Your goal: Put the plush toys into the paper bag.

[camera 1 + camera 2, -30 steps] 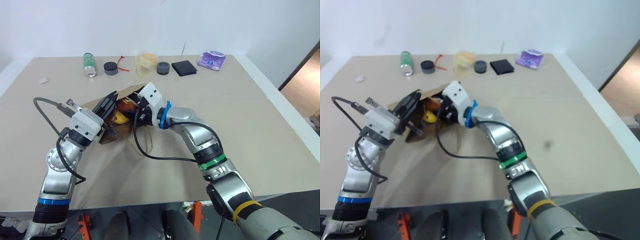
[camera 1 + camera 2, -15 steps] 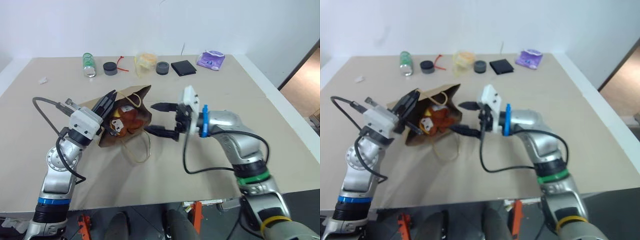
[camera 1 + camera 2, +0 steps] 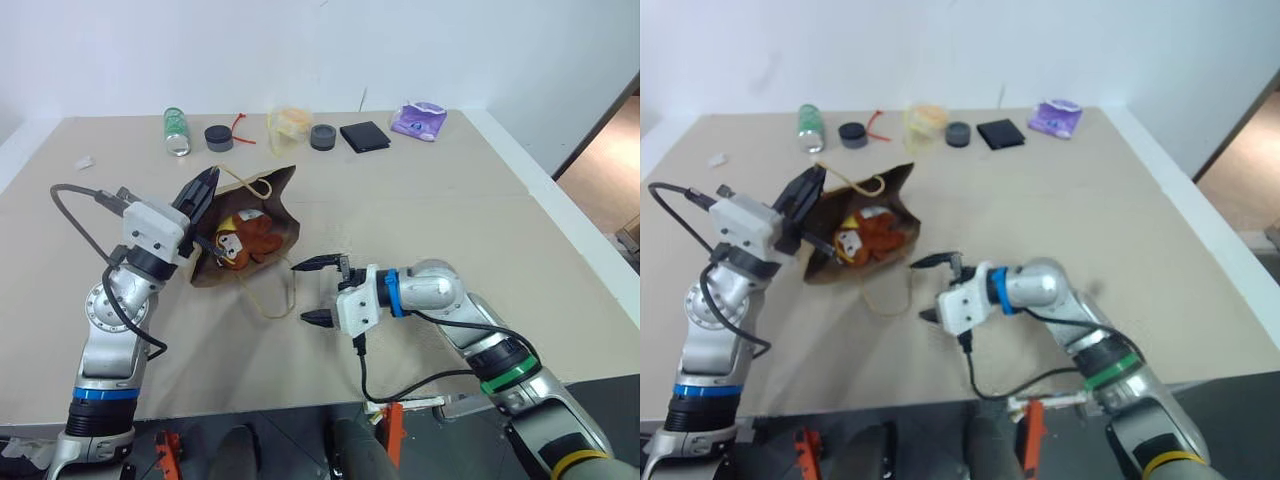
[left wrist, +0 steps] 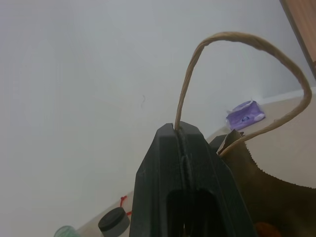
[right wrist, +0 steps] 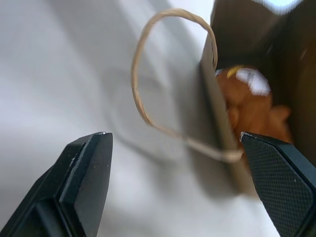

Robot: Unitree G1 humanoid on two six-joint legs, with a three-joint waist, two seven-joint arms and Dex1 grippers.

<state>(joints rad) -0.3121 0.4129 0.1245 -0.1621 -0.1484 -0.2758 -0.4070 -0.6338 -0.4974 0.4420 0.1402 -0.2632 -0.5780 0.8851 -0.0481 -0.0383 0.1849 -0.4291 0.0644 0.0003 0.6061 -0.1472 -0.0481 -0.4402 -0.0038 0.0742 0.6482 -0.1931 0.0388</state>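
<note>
The brown paper bag lies on its side on the table, its mouth turned toward me. My left gripper is shut on the bag's upper twine handle and holds the mouth up. The brown teddy bear lies inside the bag, also seen as the teddy bear in the right wrist view. A bit of the yellow plush shows beside the bear, mostly hidden. My right gripper hovers in front of the bag's mouth, open wide and holding nothing. The lower handle sticks out loose above the table.
Along the far edge of the table stand a green bottle, two black rolls, a red tie, a clear bag of yellowish contents, a black wallet and a purple packet.
My right gripper has come out of the bag's mouth, drawn back toward me and down, rolled over and opened wide. The teddy bear stayed in the bag. My left gripper keeps its hold.
</note>
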